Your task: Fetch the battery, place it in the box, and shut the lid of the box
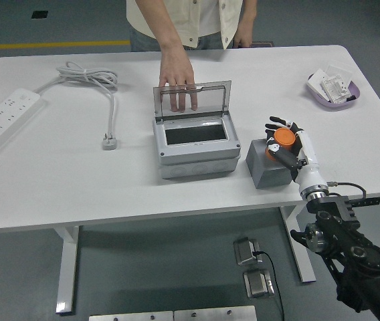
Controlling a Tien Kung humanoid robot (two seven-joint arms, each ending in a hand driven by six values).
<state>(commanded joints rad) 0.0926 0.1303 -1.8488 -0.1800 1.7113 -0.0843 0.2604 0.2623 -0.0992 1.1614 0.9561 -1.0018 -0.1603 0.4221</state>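
Observation:
A grey box [193,148] stands mid-table with its clear lid [192,100] raised upright. A person's hand [178,77] rests against the back of the lid. To the box's right sits a dark grey block [268,164]. Above that block my right hand [282,142] is closing around the orange battery [283,138], fingers reaching past it. The left arm does not show.
A white power strip [6,117] with its cable and plug [110,140] lies at the left. A purple tray [334,90] with white packets sits at the far right. The person stands at the table's far side.

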